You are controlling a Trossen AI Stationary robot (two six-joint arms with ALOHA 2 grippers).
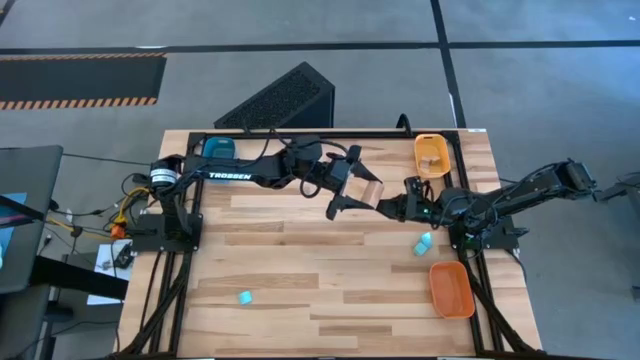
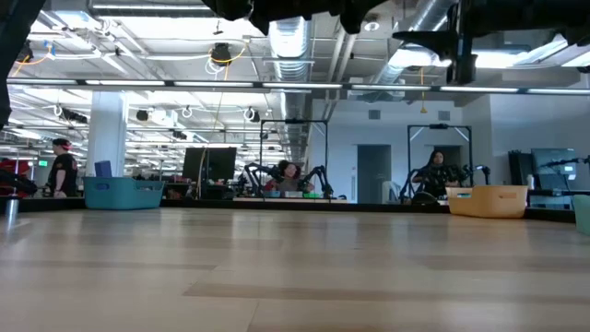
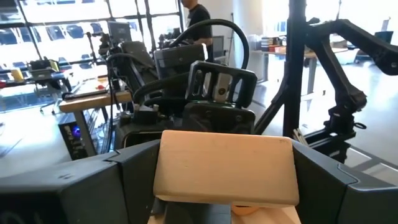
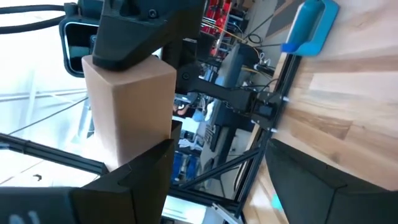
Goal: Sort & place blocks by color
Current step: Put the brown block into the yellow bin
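My left gripper [image 1: 352,187] reaches in from the table's left and is shut on a pale tan wooden block [image 1: 366,190], held above the table's middle. My right gripper [image 1: 392,207] comes from the right and is open. In the right wrist view the block is not between its fingers but beyond the left-hand finger [image 4: 124,183], close beside it. A light cyan cube [image 1: 424,243] lies on the table near the right arm's base. Another cyan cube [image 1: 245,297] lies toward the near left. A dark blue block shows in the blue tray. My left gripper pinches the tan block [image 3: 224,165] between its two fingers [image 3: 118,180], one on each of two opposite faces. It comes roughly level from the table's left. The block is lifted clear of the table. My right gripper: whether the near finger touches the block, I cannot tell.
A blue tray [image 1: 218,148] stands at the far left. A yellow-orange tray [image 1: 432,155] with something tan in it stands at the far right. An orange tray [image 1: 451,288] sits near the right edge. Bare wood lies in the middle and near side. People sit beyond the table [image 2: 437,175].
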